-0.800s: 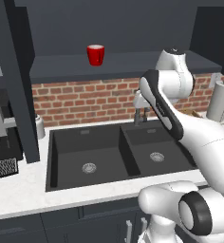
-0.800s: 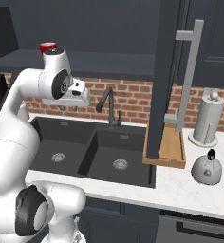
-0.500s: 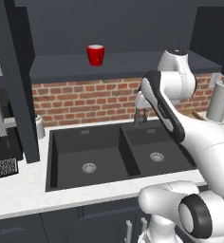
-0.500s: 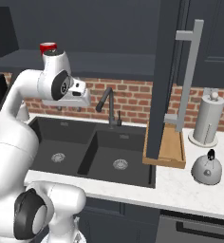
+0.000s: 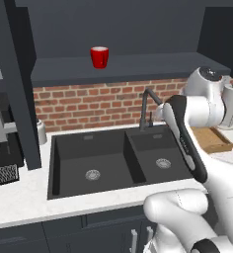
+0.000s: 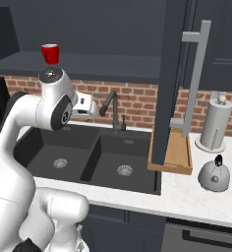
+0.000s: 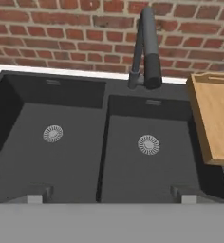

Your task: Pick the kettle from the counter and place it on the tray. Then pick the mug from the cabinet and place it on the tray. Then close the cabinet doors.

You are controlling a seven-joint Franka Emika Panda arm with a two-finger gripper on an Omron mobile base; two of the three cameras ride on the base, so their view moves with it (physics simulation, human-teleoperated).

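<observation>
The silver-grey kettle (image 6: 214, 175) stands on the white counter (image 6: 196, 194), just right of the wooden tray (image 6: 177, 153). That tray (image 7: 217, 124) lies bare beside the sink, its corner also visible past my arm (image 5: 210, 140). The red mug (image 5: 99, 57) sits on the cabinet shelf (image 5: 133, 66), up behind my arm (image 6: 50, 53). A cabinet door (image 6: 169, 78) with a silver bar handle stands open over the tray. My gripper (image 7: 109, 197) hangs open and empty above the sink, well left of the kettle (image 6: 91, 108).
A dark faucet (image 7: 147, 47) rises behind the black double sink (image 5: 123, 163), close in front of my hand. A white paper-towel roll (image 6: 215, 123) stands behind the kettle. The left cabinet door (image 5: 17, 84) also hangs open, with a brick wall behind.
My arm has come lower and swung a little towards the tray side. The gripper stays open. Kettle, mug and doors have not moved.
</observation>
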